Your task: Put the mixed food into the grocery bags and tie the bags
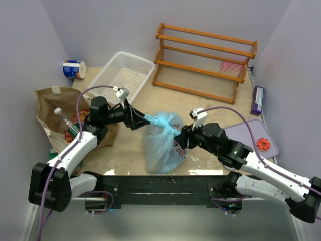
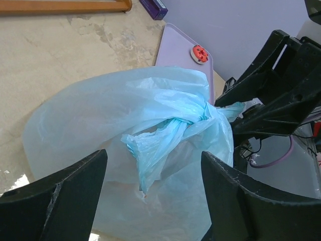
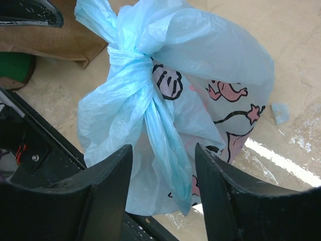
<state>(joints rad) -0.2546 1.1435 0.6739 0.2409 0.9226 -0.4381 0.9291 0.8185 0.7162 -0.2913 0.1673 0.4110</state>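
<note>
Blue plastic bag (image 1: 163, 143): centre of table between both arms, filled, neck closed by a knot (image 2: 193, 115). Left gripper (image 2: 153, 154): jaws apart, loose tail between them, nothing clamped. Right gripper (image 3: 163, 148): jaws apart, hanging tail between them. Brown paper bag (image 1: 52, 100): far left, mouth open, bottle (image 1: 64, 120) and other food inside, not yet tied. Task judged roughly half done. Surface: worn sandy tabletop (image 1: 200, 108). Walls pale lilac. Wooden rack (image 1: 205, 60) and white basket (image 1: 125, 73) at rear.
</note>
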